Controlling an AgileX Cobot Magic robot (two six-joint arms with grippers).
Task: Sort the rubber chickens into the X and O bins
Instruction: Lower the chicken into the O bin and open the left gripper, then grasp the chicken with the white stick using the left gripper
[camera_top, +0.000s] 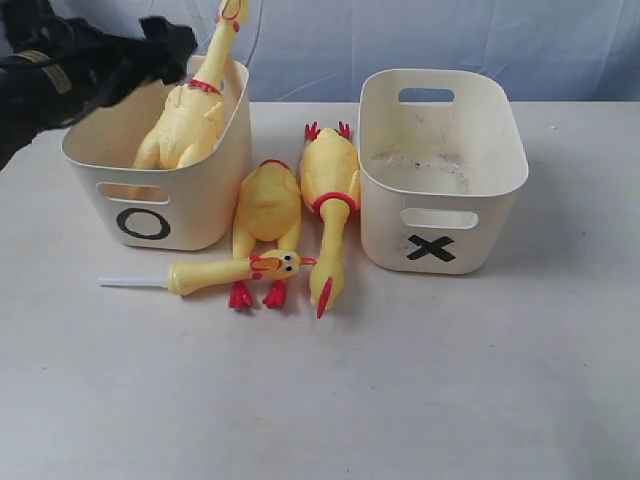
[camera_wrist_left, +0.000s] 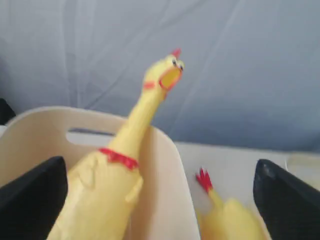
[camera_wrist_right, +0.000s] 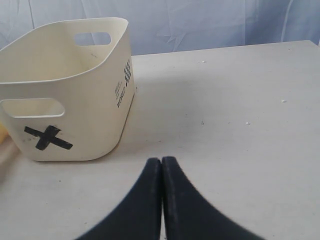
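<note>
The left gripper (camera_wrist_left: 160, 167) hangs wide open with nothing between its fingers, near the far left rim of the O bin (camera_top: 205, 215). A large chicken (camera_top: 185, 125) lies in that bin, its neck propped on the far rim and its head sticking up above it. Three more lie on the table (camera_top: 450, 380) between the two bins: a long chicken (camera_top: 332, 175) with its feet at the far end and its head at the near end, a plump chicken (camera_top: 268, 205) just beside it, and a small chicken (camera_top: 215, 273) lying crosswise in front. The X bin (camera_top: 440, 180) stands to the right, its floor smudged. The right gripper (camera_wrist_right: 161, 162) is closed, fingers pressed together on nothing, above the table beside the X bin
</note>
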